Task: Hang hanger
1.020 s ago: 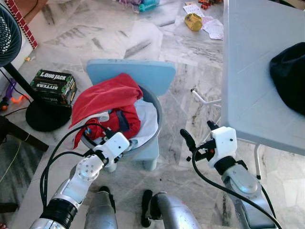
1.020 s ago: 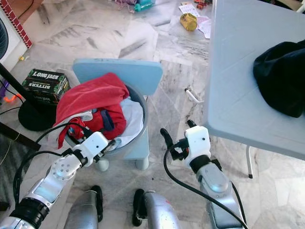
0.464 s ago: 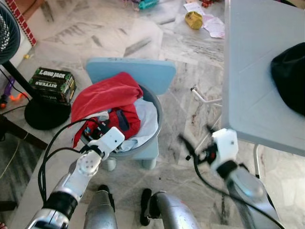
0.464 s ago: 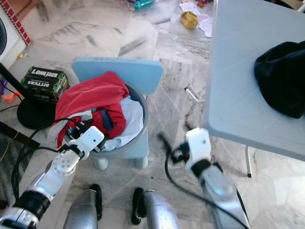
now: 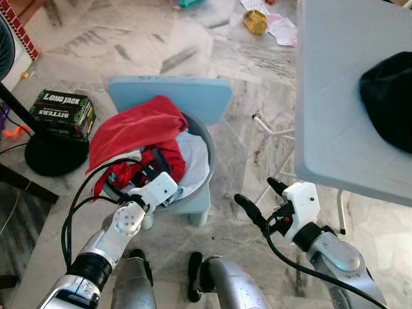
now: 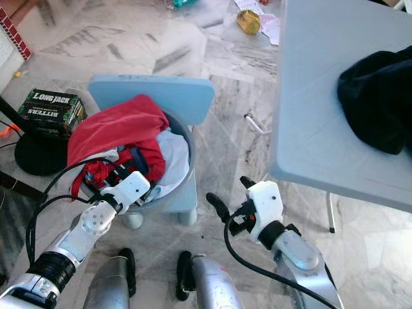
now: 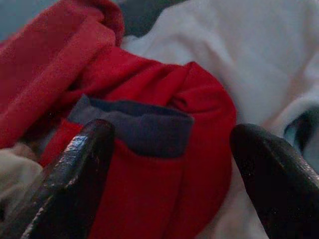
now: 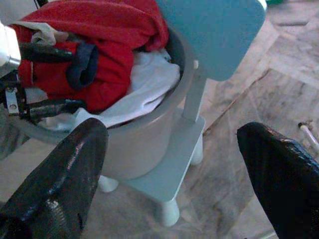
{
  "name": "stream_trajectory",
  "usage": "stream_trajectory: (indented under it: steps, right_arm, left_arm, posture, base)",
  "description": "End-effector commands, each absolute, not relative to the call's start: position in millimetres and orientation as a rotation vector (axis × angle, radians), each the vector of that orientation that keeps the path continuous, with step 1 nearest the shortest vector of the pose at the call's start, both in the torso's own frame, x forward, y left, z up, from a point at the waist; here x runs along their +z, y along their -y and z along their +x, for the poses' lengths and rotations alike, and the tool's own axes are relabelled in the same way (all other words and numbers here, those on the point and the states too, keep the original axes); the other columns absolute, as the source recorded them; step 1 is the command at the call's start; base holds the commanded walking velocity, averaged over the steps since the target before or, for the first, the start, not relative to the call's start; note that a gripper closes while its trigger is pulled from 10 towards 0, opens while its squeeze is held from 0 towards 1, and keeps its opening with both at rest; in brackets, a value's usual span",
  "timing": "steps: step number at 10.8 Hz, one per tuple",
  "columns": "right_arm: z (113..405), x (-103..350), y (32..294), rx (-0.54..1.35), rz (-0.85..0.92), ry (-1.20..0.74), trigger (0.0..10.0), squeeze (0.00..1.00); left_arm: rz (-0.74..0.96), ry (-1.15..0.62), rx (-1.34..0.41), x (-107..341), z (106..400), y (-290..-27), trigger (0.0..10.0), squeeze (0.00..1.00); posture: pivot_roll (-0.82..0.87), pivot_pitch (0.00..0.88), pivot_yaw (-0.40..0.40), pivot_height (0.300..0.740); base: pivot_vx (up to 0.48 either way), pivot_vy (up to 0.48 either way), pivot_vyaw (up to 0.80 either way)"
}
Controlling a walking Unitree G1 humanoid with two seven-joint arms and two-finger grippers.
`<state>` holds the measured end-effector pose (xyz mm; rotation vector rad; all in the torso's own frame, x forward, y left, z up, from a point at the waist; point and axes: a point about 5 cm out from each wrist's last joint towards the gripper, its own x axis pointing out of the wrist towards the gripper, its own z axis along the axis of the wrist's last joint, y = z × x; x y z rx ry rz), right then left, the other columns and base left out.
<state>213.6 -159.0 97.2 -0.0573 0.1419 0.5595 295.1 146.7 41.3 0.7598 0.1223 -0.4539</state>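
A grey basin [image 5: 210,153] full of laundry stands on a small light-blue chair [image 5: 170,96]. A red garment [image 5: 132,129] lies on top of white cloth [image 5: 193,151]. My left gripper [image 5: 136,175] reaches into the basin, open, its fingers [image 7: 75,184] either side of a red fold with a dark blue collar [image 7: 144,132]. My right gripper [image 5: 254,192] hovers open above the floor to the right of the chair, holding nothing. A white curved table leg stands on the floor and runs under the table edge.
A grey table [image 5: 335,77] with a black cloth [image 5: 389,96] on it fills the right side. A Long Jack box [image 5: 61,112] and a fan's black base [image 5: 48,158] stand at the left. A yellow object [image 5: 254,20] and papers lie far ahead.
My left gripper has pushed further into the basin, onto the red garment. The right arm swung in a blur and now holds still, slightly lower. The view shifted a little.
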Motion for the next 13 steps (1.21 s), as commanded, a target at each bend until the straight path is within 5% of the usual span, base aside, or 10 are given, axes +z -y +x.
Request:
stream_trajectory:
  steps: [1, 3, 5, 6, 13]
  right_arm:
    - [209, 97, 162, 0.567, -0.053, -0.158, 10.0, 0.00]
    - [207, 96, 163, 0.571, -0.080, -0.170, 10.0, 0.00]
    - [204, 96, 166, 0.568, -0.086, -0.173, 10.0, 0.00]
    - [204, 96, 167, 0.559, -0.091, -0.172, 10.0, 0.00]
    - [203, 97, 168, 0.542, -0.107, -0.170, 10.0, 0.00]
  left_arm:
    - [0.771, -0.146, -0.478, 33, 290, -143, 10.0, 0.00]
    - [0.770, -0.172, -0.474, 31, 297, -147, 10.0, 0.00]
    - [0.809, -0.174, -0.452, 31, 301, -153, 2.1, 0.00]
    - [0.823, -0.176, -0.446, 30, 301, -154, 1.3, 0.00]
    - [0.810, -0.154, -0.401, 32, 306, -159, 1.9, 0.00]
  posture:
    - [-0.12, 0.299, -0.166, 0.740]
    - [-0.13, 0.301, -0.169, 0.740]
    - [-0.15, 0.302, -0.173, 0.740]
    - [-0.15, 0.302, -0.176, 0.740]
    - [-0.15, 0.296, -0.181, 0.740]
  base:
    - [0.000, 0.000, 0.00]
    - [0.000, 0.000, 0.00]
    - [0.000, 0.000, 0.00]
    - [0.000, 0.000, 0.00]
    - [0.000, 0.000, 0.00]
